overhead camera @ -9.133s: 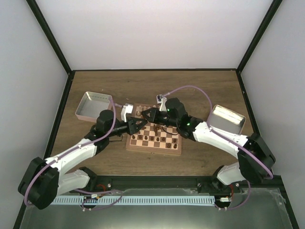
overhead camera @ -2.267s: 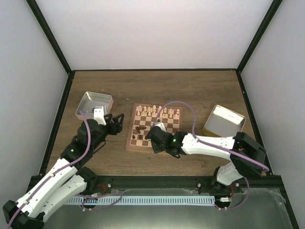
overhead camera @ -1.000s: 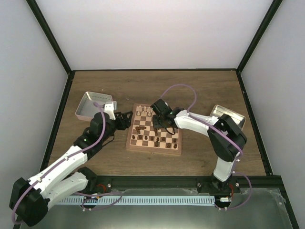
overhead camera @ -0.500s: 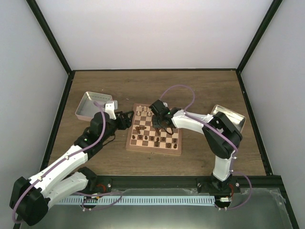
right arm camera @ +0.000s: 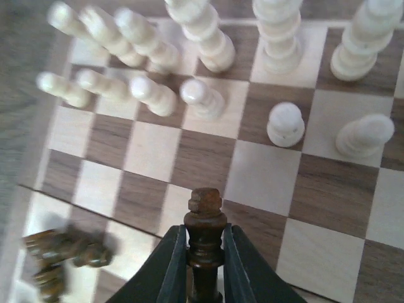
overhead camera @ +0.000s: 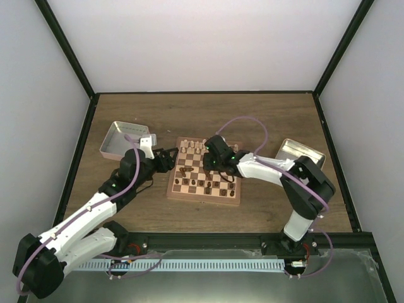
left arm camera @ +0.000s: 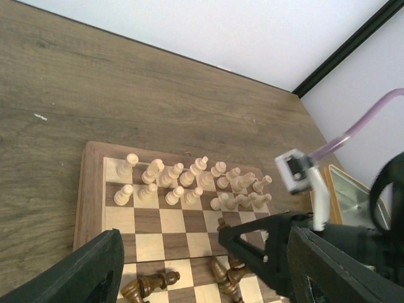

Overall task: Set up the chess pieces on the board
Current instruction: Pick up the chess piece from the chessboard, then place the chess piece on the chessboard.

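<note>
A left tray (overhead camera: 120,140) and a right tray (overhead camera: 297,151), both metal, are being borne by a wooden table (overhead camera: 202,113).

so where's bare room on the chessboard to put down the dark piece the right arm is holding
Free: the middle squares of the checkered wooden chessboard, between the pale cream wooden pawns and the right end effector gripping the dark brown wooden piece. Crowded: the cream far rows, and around the toppled dark brown pieces.

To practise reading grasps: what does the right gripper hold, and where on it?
The right gripper holds a dark piece, jaws just under its head.
</note>
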`<state>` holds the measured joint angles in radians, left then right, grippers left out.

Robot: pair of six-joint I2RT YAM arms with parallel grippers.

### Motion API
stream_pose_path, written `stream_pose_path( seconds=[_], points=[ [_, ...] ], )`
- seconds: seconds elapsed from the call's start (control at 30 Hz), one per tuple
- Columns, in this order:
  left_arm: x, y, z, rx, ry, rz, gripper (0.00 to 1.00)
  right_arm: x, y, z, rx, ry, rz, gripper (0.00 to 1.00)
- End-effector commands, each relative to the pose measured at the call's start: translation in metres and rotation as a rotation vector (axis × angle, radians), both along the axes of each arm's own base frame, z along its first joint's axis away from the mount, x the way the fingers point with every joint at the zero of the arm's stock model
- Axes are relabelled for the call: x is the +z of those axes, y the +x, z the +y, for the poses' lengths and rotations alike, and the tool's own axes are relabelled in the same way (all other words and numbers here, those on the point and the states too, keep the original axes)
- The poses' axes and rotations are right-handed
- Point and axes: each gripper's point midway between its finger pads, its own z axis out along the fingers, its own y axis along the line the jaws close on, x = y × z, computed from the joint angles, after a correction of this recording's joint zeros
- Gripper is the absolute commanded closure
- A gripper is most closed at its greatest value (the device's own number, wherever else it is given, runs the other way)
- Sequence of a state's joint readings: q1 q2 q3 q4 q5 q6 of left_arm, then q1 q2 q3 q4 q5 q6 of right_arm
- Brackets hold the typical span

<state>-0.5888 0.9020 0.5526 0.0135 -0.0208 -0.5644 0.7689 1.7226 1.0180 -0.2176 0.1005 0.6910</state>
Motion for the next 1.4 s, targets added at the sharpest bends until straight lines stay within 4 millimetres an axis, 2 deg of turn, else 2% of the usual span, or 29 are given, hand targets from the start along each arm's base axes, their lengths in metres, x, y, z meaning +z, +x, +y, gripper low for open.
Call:
stream_pose_path(
  seconds=[0.0,0.4,0.6,0.73,0.87,0.97,1.17,1.37],
  points=[
    [-0.007,-0.003,-0.006,-0.023,-0.042,0.02,0.27,0.05,0.011,0.016,0.012,0.167,-0.135,0.88],
    [-0.02,-0.009,-0.022,-0.098,-0.111,0.069,0.28,0.086,0.001,0.031,0.082,0.335,-0.195,0.88],
    [-0.014,-0.021,-0.039,-0.22,-0.171,0.044,0.31,0.125,-0.009,0.037,0.105,0.475,-0.22,0.88],
    [-0.005,-0.033,-0.057,-0.35,-0.235,0.023,0.33,0.156,-0.02,0.041,0.113,0.605,-0.207,0.87],
    [0.008,-0.043,-0.071,-0.457,-0.302,0.003,0.34,0.176,-0.029,0.045,0.129,0.695,-0.187,0.86],
    [0.016,-0.047,-0.076,-0.497,-0.343,-0.007,0.3,0.182,-0.035,0.049,0.159,0.726,-0.167,0.85],
    [0.021,-0.038,-0.078,-0.472,-0.357,-0.02,0.31,0.188,-0.048,0.056,0.225,0.767,-0.128,0.85],
    [0.021,-0.029,-0.079,-0.449,-0.348,-0.018,0.46,0.195,-0.056,0.058,0.268,0.791,-0.119,0.85]
  ],
)
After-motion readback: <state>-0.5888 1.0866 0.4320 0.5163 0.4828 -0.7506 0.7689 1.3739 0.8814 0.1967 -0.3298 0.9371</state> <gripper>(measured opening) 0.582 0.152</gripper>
